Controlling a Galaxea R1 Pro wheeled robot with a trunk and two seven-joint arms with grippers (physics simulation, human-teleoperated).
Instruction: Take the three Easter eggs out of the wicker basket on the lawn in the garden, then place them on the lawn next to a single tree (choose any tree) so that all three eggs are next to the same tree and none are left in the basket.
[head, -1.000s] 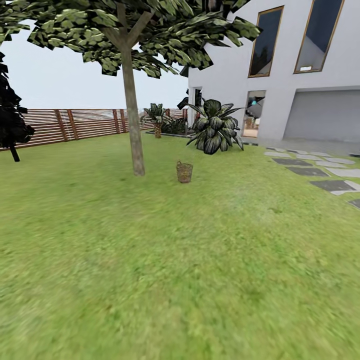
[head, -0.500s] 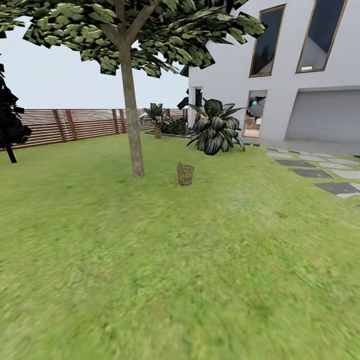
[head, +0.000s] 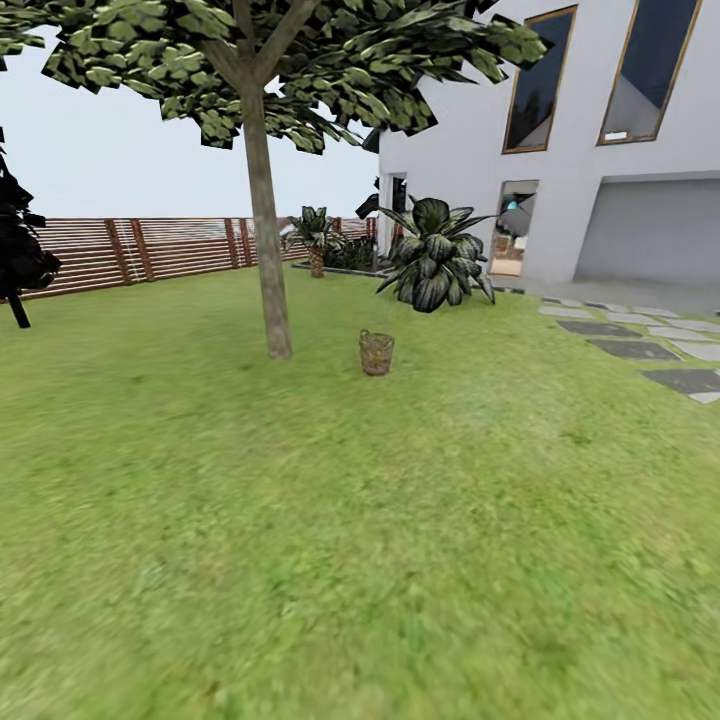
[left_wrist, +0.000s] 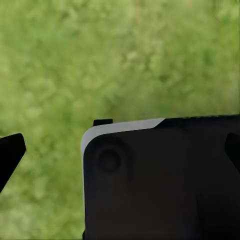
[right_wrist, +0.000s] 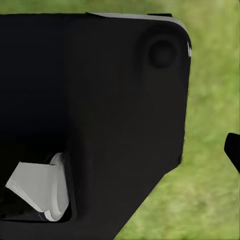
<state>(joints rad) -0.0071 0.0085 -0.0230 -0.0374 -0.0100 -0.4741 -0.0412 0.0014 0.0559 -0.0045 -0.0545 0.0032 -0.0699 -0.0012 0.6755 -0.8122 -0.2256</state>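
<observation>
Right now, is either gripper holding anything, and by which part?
No, neither gripper is holding anything. The wrist views show dark robot parts over grass; the basket stands far ahead beside the tree.

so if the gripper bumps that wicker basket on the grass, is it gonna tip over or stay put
The wicker basket looks about as tall as it is wide and stands upright on the lawn, so a bump near its rim might tip it. Its open weave suggests that it is light and would probably slide or topple easily. Its contents are too small to tell, so any steadying weight is unknown.
</observation>
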